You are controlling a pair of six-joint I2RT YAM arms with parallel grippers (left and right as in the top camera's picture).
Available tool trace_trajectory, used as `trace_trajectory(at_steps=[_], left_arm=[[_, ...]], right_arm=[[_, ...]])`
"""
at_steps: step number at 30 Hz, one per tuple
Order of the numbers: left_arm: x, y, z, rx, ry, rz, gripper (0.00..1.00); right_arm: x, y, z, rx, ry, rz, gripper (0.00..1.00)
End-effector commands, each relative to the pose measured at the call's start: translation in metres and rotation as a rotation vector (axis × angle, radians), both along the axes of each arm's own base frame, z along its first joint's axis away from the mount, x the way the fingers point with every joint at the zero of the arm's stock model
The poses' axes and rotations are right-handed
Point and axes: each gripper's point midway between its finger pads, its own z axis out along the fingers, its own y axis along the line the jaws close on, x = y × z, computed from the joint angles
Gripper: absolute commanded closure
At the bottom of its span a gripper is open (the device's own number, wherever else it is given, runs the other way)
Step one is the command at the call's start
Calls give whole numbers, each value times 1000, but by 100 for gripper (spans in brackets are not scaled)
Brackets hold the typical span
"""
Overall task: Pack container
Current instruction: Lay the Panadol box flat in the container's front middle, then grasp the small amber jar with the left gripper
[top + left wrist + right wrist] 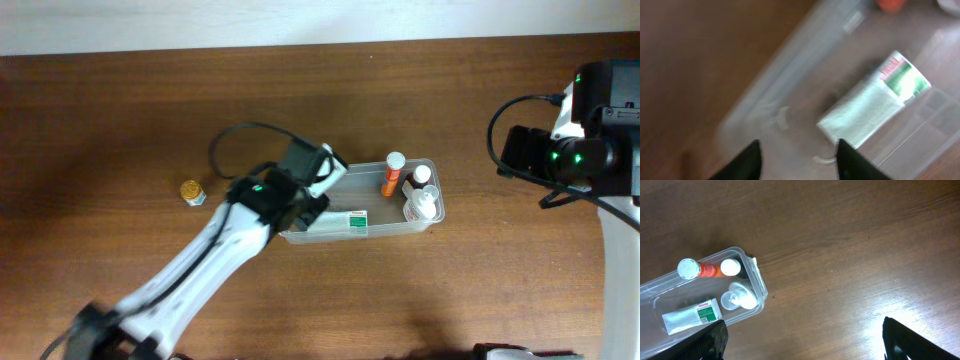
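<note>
The clear plastic container (432,222) sits at the table's centre right. In it stand an orange bottle with a white cap (393,172) and two small white bottles (422,203), and a white and green sachet (338,223) lies flat. My left gripper (797,157) is open and empty, over the container's left end (747,107), next to the sachet (872,102). My right gripper (802,340) is open and empty, high above bare table to the right of the container (757,277). In the right wrist view, the orange bottle (692,269) and sachet (692,315) show.
A small jar with a gold lid (191,191) stands on the table left of the container. The left arm (200,270) reaches in from the lower left. The right arm base (590,140) stands at the right edge.
</note>
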Motion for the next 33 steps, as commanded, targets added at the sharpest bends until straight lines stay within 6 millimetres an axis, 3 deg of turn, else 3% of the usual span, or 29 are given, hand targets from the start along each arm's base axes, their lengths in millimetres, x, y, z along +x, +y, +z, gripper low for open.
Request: trace_trajectory(at_steps=[1,4,6,11,14,22,33], left_arm=[[14,57,63,-77,-152,270,36],[18,108,78,-133,-162,471,26],[23,150,75,-154,-142,618,20],[35,203,34,-218,7,766,18],[39,220,-3,-228,118,823,17],[45,231,-95,-202,338,875,17],[56,231,-129,-200,361,866,17]], right_arm=[[1,-1,-2,1,5,5,10],[1,-1,-2,1,5,5,10],[1,-1,-2,1,5,5,10],[1,-1,-2,1,5,5,10],[1,-1,-2,2,5,5,10],[1,-1,-2,2,5,5,10],[1,-1,-2,2,5,5,10]])
